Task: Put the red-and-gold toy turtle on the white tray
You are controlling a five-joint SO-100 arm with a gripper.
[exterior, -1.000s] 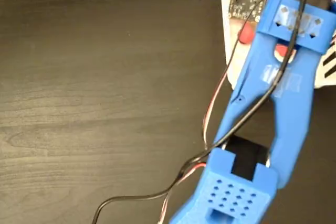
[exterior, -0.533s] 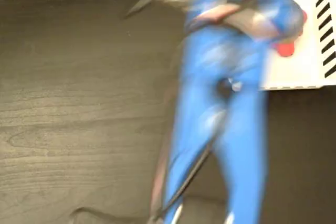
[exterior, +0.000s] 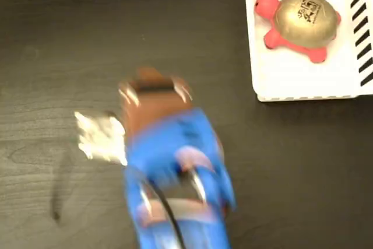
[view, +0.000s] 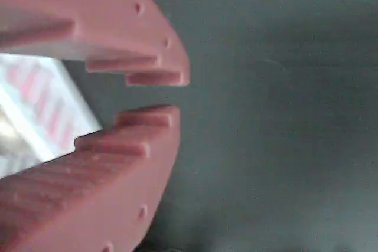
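- In the wrist view we see the gripper (view: 177,94) close up; its two reddish-pink fingers (view: 106,33) carry small ridges on their inner faces; the tips stand a little apart with a narrow gap between them, and nothing sits in that gap, so we read the jaws as released and empty
- Behind the fingers in that view lies the dark table (view: 277,116); at the left edge a pale, blurred patch shows, and we cannot tell what it is
- In the fixed view the blue arm (exterior: 175,167) is smeared by motion blur at the lower middle of the picture, over the dark wood-grain table (exterior: 70,39); a brownish part sits at its upper end and a bright patch at its left; we cannot make out the fingertips here
- The arm is well apart from the white tray (exterior: 303,83), which lies in the upper right corner with black diagonal stripes along its top and right edges
- The red-and-gold toy turtle (exterior: 300,20) rests on the tray, upright, gold shell up with a black printed mark on top; its head points to the picture's left; nothing touches it
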